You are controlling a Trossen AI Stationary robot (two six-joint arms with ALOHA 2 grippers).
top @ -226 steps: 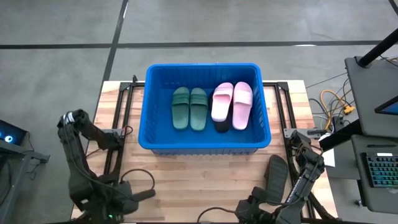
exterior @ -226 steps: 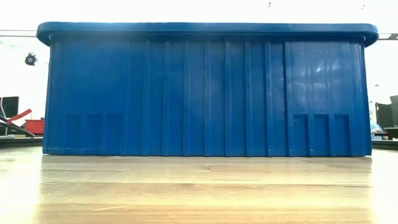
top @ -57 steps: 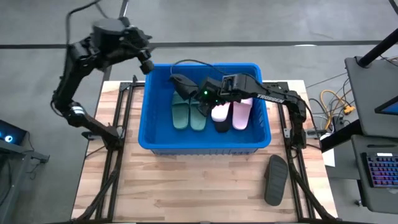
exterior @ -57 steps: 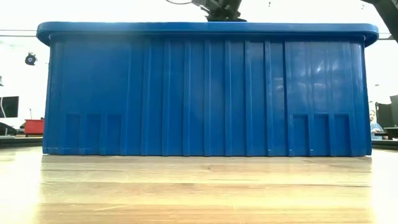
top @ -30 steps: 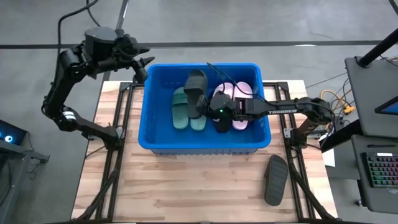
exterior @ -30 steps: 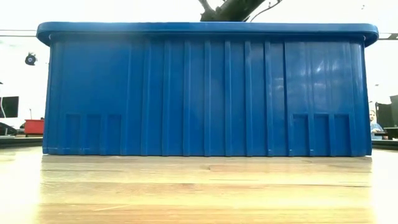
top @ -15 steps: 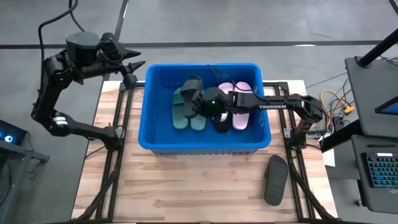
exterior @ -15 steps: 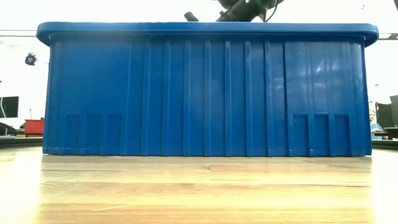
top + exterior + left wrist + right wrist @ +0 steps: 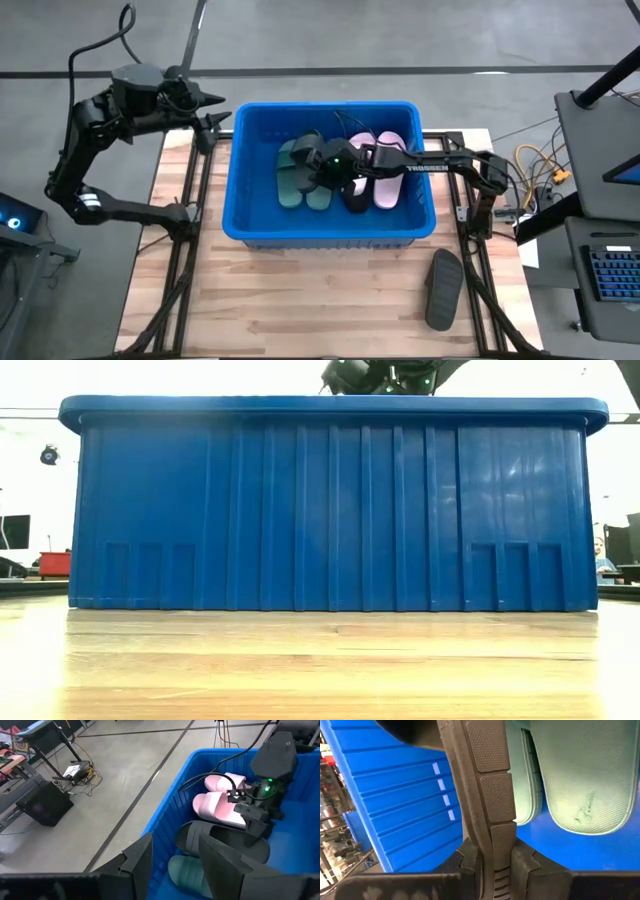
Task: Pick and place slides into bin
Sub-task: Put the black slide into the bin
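Note:
The blue bin (image 9: 328,235) stands at the table's far middle. In it lie a green pair (image 9: 291,186), a pink pair (image 9: 386,186) and a black slide (image 9: 356,203) partly under the pink pair. My right gripper (image 9: 326,168) reaches into the bin from the right, shut on a charcoal slide (image 9: 307,148) above the green pair (image 9: 580,770). My left gripper (image 9: 220,110) hovers open outside the bin's far left corner. A second charcoal slide (image 9: 443,288) lies sole-up on the table, near right. My right gripper pinches the charcoal slide's sole (image 9: 492,845) between its two fingers (image 9: 470,857) at one end. The fingers come from the table's right, slanting down, along the slide. The slide stands on edge over the green pair; whether it touches them, I cannot tell.
The bin's near wall (image 9: 330,510) fills the low view, with my right arm (image 9: 380,375) showing above its rim. Bare wood lies between the bin and the table's near edge. Black frame rails (image 9: 190,190) run along both table sides.
My right gripper has gone from the table's near right into the middle of the bin, rolling as it went. The charcoal slide is now in it, just over the green pair. My left arm has drawn back toward the table's left edge.

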